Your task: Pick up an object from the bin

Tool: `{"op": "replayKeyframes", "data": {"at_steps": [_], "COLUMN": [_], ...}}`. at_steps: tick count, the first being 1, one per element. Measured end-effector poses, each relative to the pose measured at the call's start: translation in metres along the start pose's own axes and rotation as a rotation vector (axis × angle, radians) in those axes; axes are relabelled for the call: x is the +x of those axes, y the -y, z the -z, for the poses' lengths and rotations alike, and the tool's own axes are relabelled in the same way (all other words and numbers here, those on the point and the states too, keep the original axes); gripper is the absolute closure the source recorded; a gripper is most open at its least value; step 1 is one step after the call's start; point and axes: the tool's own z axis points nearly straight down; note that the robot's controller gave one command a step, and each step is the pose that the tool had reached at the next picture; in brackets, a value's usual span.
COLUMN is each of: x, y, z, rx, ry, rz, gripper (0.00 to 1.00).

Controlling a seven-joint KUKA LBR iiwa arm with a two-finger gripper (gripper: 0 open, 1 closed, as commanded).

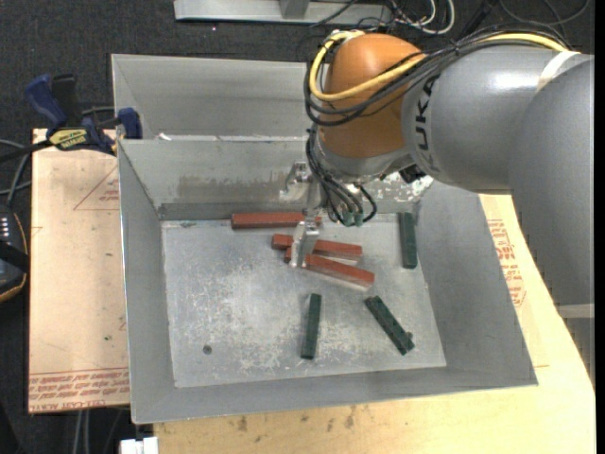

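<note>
Standing at the left end of a short red-brown bar (333,250) in the grey bin (142,282), the gripper (304,244) hides that end. Whether its jaws are released or clenched cannot be told. The arm (501,112) bears partly visible "KUKA" lettering.

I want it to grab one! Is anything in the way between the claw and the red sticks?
Nothing visible is. The gripper is down among the red-brown bars, near the back of the bin. The dark green bars lie apart, nearer the front and right.
</note>
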Motion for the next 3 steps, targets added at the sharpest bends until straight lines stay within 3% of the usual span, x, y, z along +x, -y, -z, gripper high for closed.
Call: {"op": "replayKeyframes", "data": {"at_steps": [1,2,3], "x": [0.014,-0.001,-0.001], "y": [-0.006,0.057,0.057], "z": [-0.026,-0.078,-0.078], "rx": [0.004,-0.001,-0.001], "ry": [-0.013,0.006,0.006], "rz": [0.034,-0.017,-0.017], "gripper": [0.0,1.0,1.0]}}
